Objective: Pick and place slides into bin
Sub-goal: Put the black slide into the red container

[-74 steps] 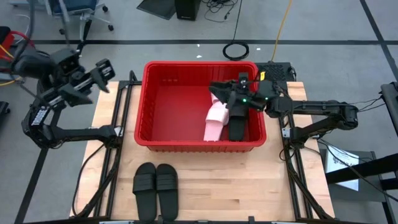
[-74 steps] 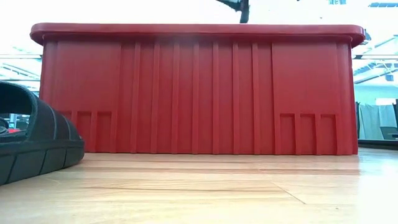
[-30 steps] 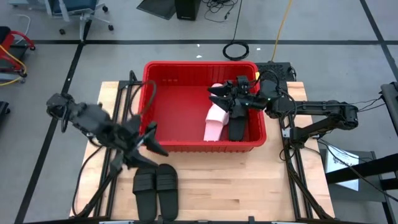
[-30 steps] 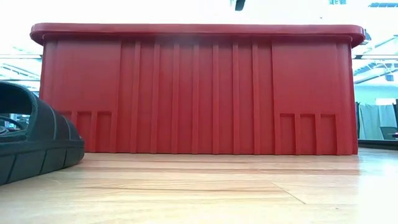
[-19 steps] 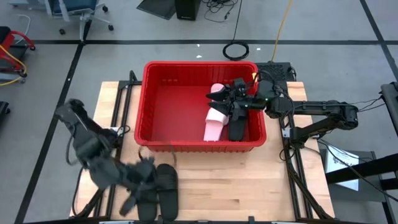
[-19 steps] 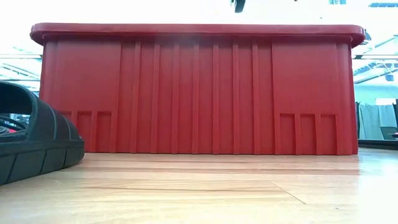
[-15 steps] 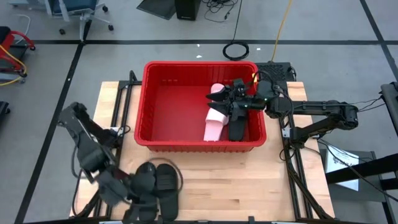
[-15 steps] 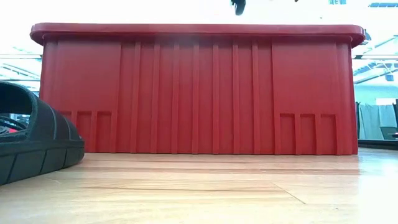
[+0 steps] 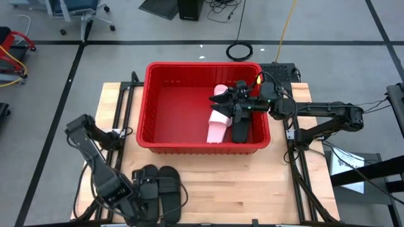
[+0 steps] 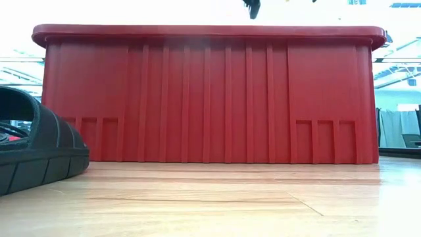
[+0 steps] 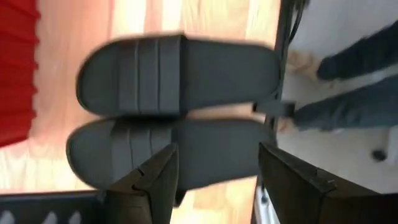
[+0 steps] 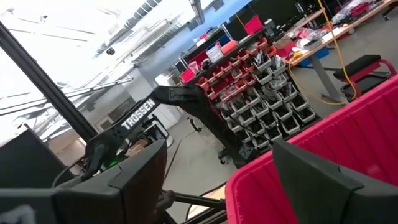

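Observation:
The red bin (image 9: 202, 65) stands at the table's far middle; it also shows in the low view (image 10: 210, 92). Two pale pink slides (image 9: 218, 121) and a black slide (image 9: 241, 130) lie in its right part. My right gripper (image 9: 222, 104) hangs open and empty over them. Two black slides lie side by side, soles down, on the table's near edge (image 9: 170, 186), and show in the left wrist view (image 11: 180, 74) (image 11: 205, 149). My left gripper (image 9: 142, 192) is open well above the left slide of the pair, and its fingers (image 11: 149, 180) touch nothing.
Bare wooden table lies to the right of the black pair (image 9: 252, 183). Black frame rails run along the table's left (image 9: 117, 157) and right (image 9: 297, 170) sides. One black slide's toe (image 10: 33, 151) shows at the left of the low view.
My left arm has swung from beside the bin's far left corner toward the table's near edge and now hangs over the black pair. The slides and my right gripper have stayed where they were.

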`<state>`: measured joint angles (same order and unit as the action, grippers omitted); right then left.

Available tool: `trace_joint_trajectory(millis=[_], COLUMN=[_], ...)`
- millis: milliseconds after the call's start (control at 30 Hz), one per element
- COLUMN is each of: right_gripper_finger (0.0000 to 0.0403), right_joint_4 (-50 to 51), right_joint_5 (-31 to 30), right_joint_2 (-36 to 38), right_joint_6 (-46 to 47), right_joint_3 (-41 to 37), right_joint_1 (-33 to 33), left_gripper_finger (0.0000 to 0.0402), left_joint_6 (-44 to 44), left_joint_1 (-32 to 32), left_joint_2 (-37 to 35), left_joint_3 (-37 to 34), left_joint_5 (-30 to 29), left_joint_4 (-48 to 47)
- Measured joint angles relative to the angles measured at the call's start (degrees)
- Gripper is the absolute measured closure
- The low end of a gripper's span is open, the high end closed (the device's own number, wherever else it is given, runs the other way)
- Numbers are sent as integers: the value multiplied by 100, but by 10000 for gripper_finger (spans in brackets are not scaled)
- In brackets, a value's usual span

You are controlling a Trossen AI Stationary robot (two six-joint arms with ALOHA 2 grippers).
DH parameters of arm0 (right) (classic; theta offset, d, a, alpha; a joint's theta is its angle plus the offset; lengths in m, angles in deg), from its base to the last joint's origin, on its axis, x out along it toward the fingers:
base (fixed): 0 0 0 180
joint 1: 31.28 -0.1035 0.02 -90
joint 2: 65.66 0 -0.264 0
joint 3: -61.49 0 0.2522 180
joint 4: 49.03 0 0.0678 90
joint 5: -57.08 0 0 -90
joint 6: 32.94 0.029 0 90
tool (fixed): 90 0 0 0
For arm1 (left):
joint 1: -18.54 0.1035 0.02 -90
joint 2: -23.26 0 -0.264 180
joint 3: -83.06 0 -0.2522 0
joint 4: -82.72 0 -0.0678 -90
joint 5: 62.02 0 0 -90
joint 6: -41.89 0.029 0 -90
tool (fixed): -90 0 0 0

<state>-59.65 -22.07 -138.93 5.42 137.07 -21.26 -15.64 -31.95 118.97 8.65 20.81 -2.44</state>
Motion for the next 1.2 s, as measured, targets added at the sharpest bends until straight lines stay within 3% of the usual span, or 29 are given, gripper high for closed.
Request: trace_joint_trajectory(millis=[333,800,900,1200], right_gripper_finger=[122,122,122,122], right_joint_4=[134,161,162,159], right_joint_5=[-1,-4,-3,-9], right_joint_2=[0,0,0,0], right_joint_6=[-3,-36,-6,42], right_joint_3=[0,0,0,0], right_joint_1=[0,-1,-2,-44], left_gripper_finger=[188,188,188,188], left_joint_6=[-254,21,-93,-56], left_joint_1=[-424,-548,-546,-504], left_joint_2=[718,1629,1833,1876], left_joint_3=[0,-30,-193,-1088], left_joint_5=[47,-432,-444,-255], left_joint_4=[-592,-1044,-1517,-941])
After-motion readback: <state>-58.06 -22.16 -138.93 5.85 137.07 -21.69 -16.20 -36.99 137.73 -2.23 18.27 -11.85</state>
